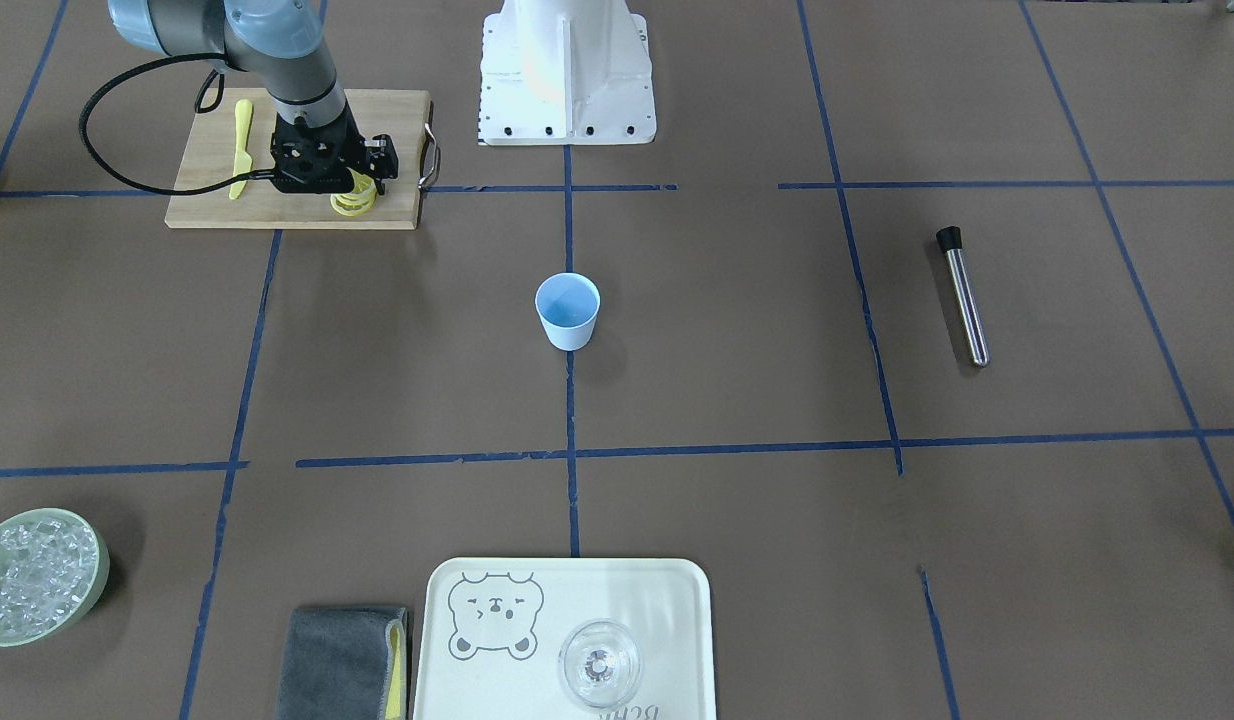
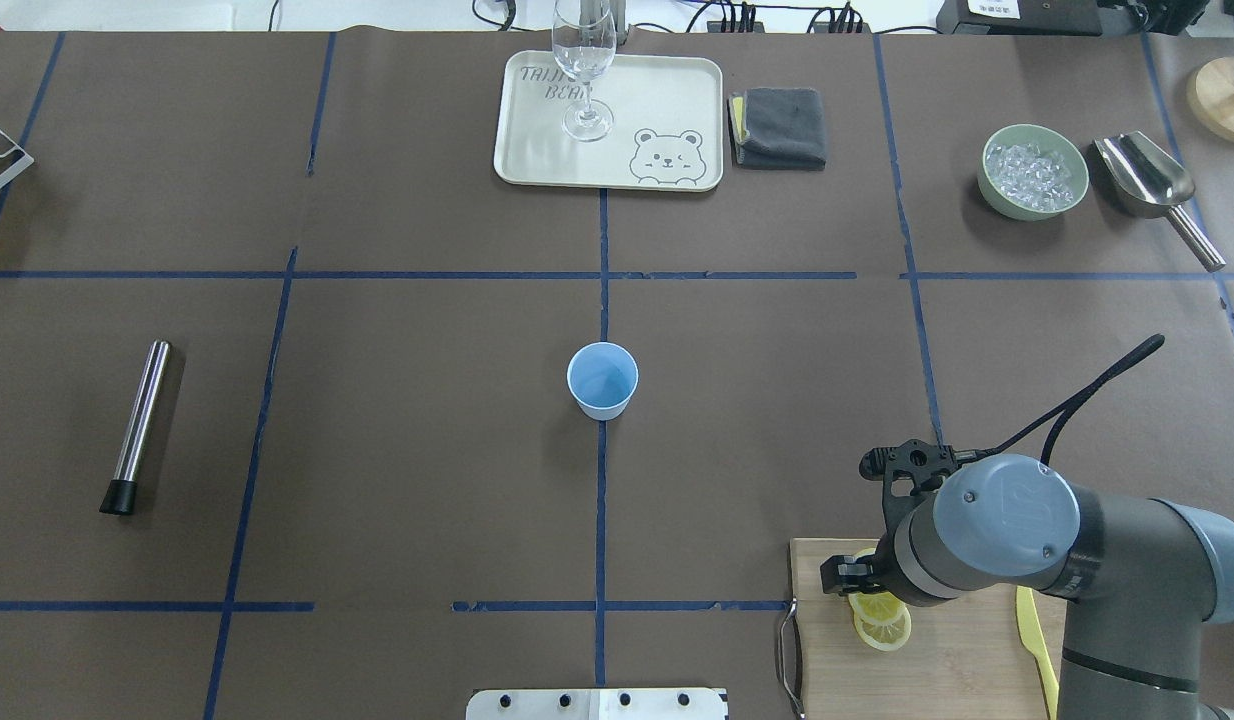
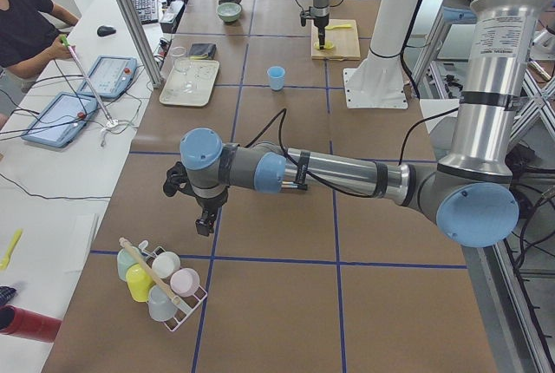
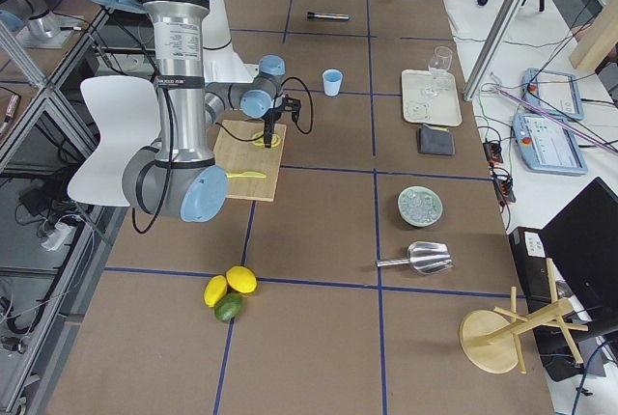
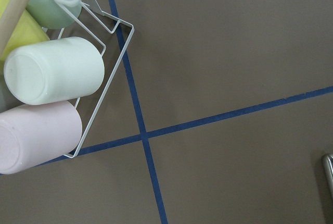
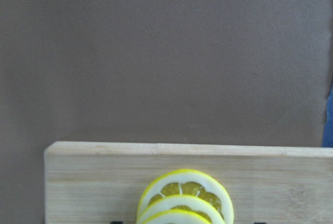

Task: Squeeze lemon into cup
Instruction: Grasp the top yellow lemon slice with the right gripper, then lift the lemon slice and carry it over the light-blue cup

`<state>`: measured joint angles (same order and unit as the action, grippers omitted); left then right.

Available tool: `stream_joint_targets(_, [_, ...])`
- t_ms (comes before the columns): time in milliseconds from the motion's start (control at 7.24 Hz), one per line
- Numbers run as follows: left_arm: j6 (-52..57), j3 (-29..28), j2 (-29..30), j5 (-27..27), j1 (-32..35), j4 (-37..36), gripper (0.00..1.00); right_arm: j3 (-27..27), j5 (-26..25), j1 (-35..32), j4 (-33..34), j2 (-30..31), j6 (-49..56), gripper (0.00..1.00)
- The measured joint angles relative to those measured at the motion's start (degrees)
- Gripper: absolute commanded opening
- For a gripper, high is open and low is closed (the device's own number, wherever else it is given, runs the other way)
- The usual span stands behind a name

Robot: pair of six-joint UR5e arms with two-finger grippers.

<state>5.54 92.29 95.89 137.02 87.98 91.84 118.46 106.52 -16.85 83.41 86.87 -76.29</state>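
Shapes: lemon point(image 6: 184, 188) thin discs, board point(image 6: 78, 182) flat wood | right end effector point(image 1: 357, 188) apart | left end effector point(image 3: 204, 221): cannot tell

The only lettering I can make out is on the cream tray point(image 2: 537, 150), far across the table from the right gripper point(image 1: 355, 188), at the edge away from the robot. Thin grey capitals sit in one corner, in two lines. The upper line starts "TAIJ" and its end is hidden behind the wine glass point(image 2: 584, 70). The lower line reads "BEAR". A cartoon bear face point(image 2: 667, 155) is drawn in the tray's opposite corner. Just above that gripper, the arm's light blue joint cap point(image 2: 1007, 515) shows no lettering that I can read.
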Motion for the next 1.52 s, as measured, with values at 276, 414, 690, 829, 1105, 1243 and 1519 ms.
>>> stream_joint_targets(276, [0.0,0.15,0.0,0.0,0.0,-0.01,1.0,-0.07,0.0,0.0,0.0,-0.14,-0.57,0.22])
stream_joint_targets(414, [0.0,0.2,-0.01,0.0,0.0,-0.05,1.0,-0.02,0.01,-0.04,0.01,-0.26,-1.41,0.17])
stream_joint_targets(690, [0.0,0.28,-0.08,0.0,0.02,-0.08,1.0,0.51,0.15,-0.15,0.0,-0.18,-2.03,0.19])
stream_joint_targets(829, [0.0,0.38,-0.08,0.02,0.06,-0.09,1.0,1.16,0.36,-0.27,0.02,-0.01,-2.08,0.2])
stream_joint_targets(1105, [0.0,0.63,-0.09,0.08,0.14,-0.11,1.0,2.19,0.58,-0.5,0.12,0.18,-2.11,0.21])
stream_joint_targets(1243, [0.0,0.83,-0.17,0.07,0.19,-0.17,1.0,2.87,0.6,-0.68,0.63,0.19,-2.11,0.23])
stream_joint_targets(1519, [0.0,2.19,-1.2,0.05,0.25,-0.27,1.0,5.79,0.75,-1.55,4.51,-0.58,-2.11,0.24])
